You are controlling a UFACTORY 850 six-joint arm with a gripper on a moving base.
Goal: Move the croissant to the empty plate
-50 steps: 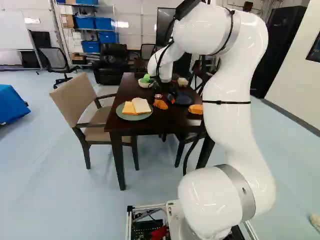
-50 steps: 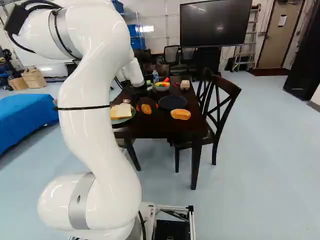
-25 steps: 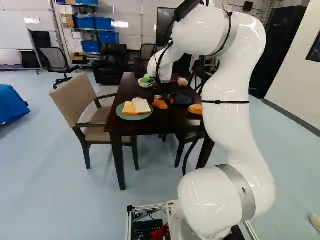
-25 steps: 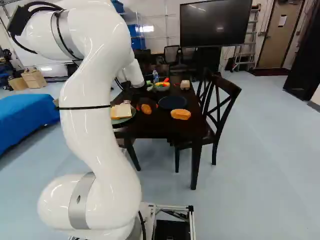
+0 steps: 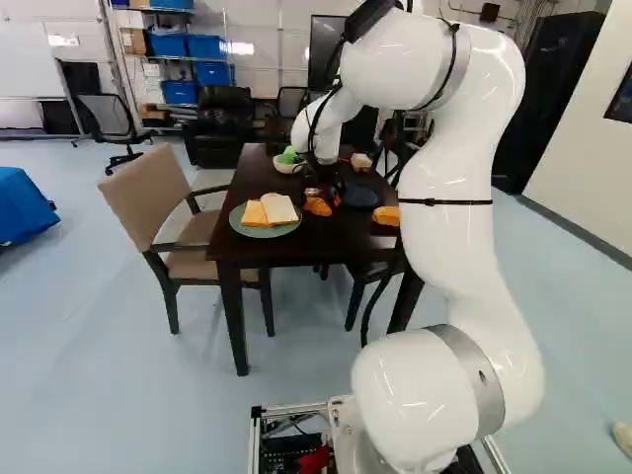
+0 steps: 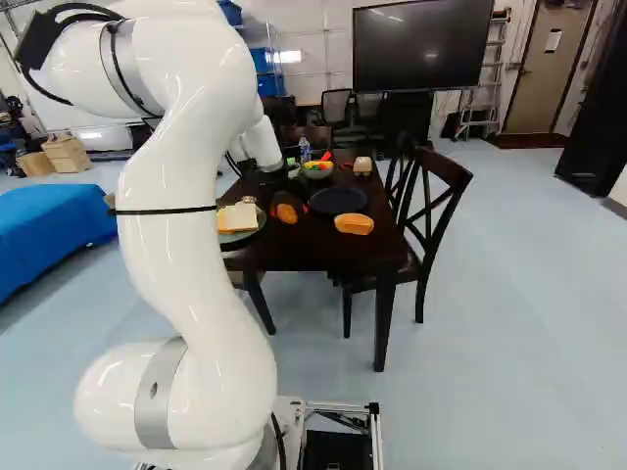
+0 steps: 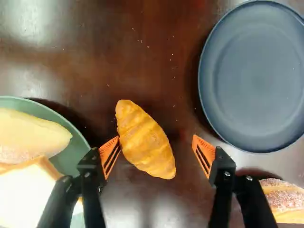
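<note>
Legible text, labels, brands, numbers, signs: none. Paper sheet (image 6: 554, 40) on door (image 6: 534, 88), well beyond the fingers (image 7: 109, 156): any print too small to read. Bottle (image 6: 305, 150), nearer the fingers: likewise.

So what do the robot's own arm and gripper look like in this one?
The arm is glossy white and rounded, with grey joint bands, thin black straps and black cables. The gripper is black, its two fingers carrying slotted orange pads.
</note>
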